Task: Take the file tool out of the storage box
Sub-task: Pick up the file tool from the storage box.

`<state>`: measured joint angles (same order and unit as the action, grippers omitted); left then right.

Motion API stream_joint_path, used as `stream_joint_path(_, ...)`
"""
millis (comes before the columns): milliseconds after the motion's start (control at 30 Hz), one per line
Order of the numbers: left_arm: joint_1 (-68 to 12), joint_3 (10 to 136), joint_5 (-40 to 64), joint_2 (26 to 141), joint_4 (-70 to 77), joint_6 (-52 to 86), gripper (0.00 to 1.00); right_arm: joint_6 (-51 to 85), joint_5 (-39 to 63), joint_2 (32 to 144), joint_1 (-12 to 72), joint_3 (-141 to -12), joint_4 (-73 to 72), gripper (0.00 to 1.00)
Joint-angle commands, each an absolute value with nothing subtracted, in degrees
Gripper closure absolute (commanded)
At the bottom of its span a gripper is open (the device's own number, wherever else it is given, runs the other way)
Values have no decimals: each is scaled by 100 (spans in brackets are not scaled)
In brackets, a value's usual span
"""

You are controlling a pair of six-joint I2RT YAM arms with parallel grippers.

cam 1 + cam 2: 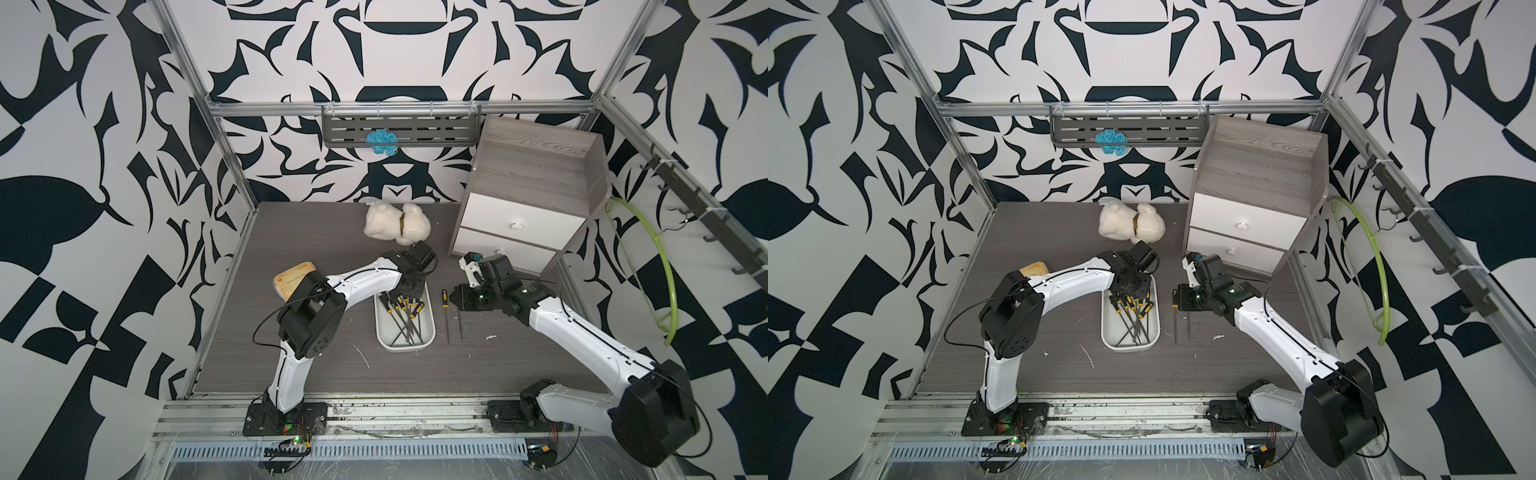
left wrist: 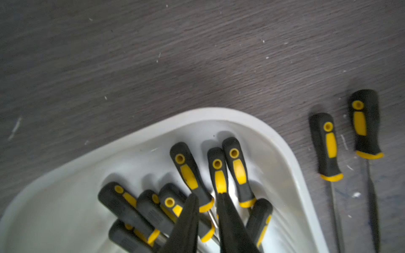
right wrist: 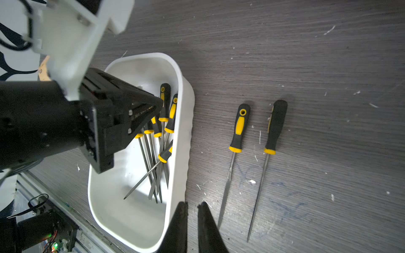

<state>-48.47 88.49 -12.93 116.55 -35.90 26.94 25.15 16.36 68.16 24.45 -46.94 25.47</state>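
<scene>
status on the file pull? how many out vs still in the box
Done: two files lie side by side on the table beside the storage box. In hand: the left gripper is down in the box, fingers closing around one file handle; not lifted yet. The right gripper hangs empty over the table. Left: about eight files are tangled in the box.

Glossy plastic storage box [image 3: 140, 219] — wood-grain table [image 3: 306, 65].

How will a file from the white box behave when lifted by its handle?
Probably stiff: each file has a thin straight metal shaft. It may snag, since the shafts cross in the storage box. The rounded handle could roll once laid on the table.
</scene>
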Motion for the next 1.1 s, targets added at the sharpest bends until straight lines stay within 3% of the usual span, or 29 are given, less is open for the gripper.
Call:
stream_joint_path(0, -4777, 8932, -1519, 11838, -3840, 2627, 80, 2516, 1775, 6706, 2426, -4638, 2343, 84)
stream_joint_path(100, -4764, 8849, -1417, 11871, -3668, 2671, 74, 2515, 1810, 6698, 2425, -4636, 2341, 84)
stream_joint_path(200, -4764, 9018, -1486, 12064, -3713, 2594, 58, 2547, 1907, 6697, 2425, -4585, 2275, 84)
stream_joint_path(233, -4764, 9099, -1528, 12153, -3747, 2556, 57, 2568, 1986, 6697, 2426, -4550, 2215, 84)
stream_joint_path(500, -4767, 9275, -1556, 12398, -3910, 2540, 72, 2593, 2074, 6785, 2422, -4518, 2133, 84)
stream_joint_path(700, -4772, 9262, -1488, 12448, -3924, 2566, 74, 2593, 2074, 6803, 2424, -4500, 2118, 84)
stream_joint_path(800, -4772, 9254, -1460, 12488, -3919, 2575, 65, 2593, 2081, 6837, 2426, -4503, 2105, 84)
stream_joint_path(1067, -4768, 9317, -1332, 12549, -3963, 2582, 72, 2594, 2101, 6873, 2426, -4509, 2087, 84)
